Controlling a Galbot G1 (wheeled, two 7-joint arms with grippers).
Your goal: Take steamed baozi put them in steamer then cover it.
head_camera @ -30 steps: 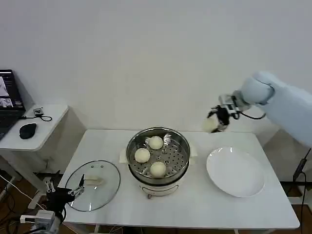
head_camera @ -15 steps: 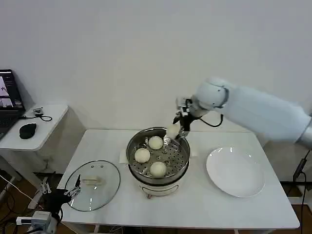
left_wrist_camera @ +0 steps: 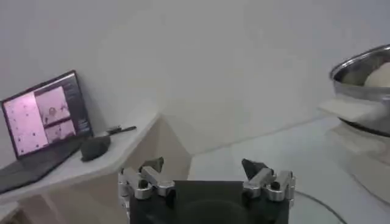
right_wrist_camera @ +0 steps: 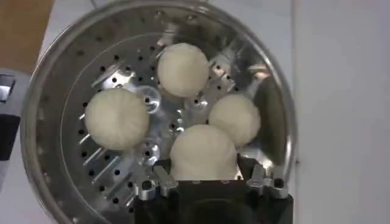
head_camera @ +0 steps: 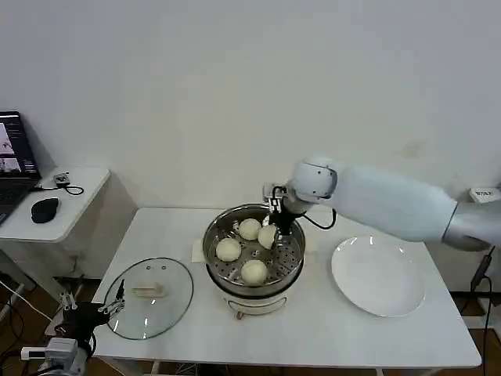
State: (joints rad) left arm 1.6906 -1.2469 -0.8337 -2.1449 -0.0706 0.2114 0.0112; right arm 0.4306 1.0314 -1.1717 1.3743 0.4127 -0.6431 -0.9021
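Reaching over the steamer [head_camera: 254,249], right gripper [head_camera: 269,233], fingers clamped on a baozi [right_wrist_camera: 203,159]; fingertips hidden behind it; left gripper [left_wrist_camera: 207,173] parked high beside the counter [head_camera: 313,329], fingers spread.

White plate [head_camera: 379,276]; laptop [head_camera: 16,166]; mouse [head_camera: 44,209]

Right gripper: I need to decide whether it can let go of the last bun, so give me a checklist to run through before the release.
1. Right gripper over the steamer: ok, it hangs inside the rim.
2. Held bun gripped: ok, both fingers sit at its sides.
3. Free tray spot under the held bun: cannot tell, it hides what lies below.
4. Other three buns in the steamer: ok.
5. Plate cleared of buns: ok.
6. Cover ready: ok, flat on the table, left gripper open high above its edge.
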